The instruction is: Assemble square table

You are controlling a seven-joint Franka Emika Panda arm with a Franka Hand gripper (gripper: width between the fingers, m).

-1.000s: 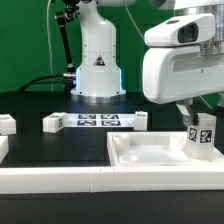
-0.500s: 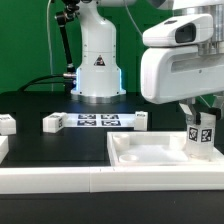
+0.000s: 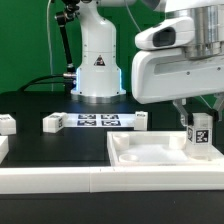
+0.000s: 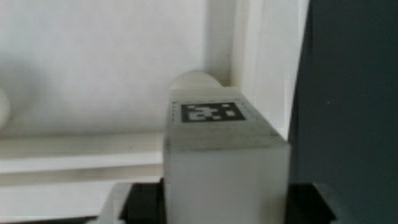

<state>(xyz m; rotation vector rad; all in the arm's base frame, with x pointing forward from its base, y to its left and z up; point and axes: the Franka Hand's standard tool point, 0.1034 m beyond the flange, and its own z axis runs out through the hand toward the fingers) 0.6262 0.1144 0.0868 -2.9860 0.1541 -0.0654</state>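
end effector (image 3: 200, 128) clamped on a leg (image 3: 202, 138), held upright over the square top's (image 3: 150, 152) corner at the exterior view's right. risk: leg tilts or slips in the grip, misses its seat, jams against the rim.

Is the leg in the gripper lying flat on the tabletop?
No, the leg stands upright between the gripper fingers, over the tabletop.
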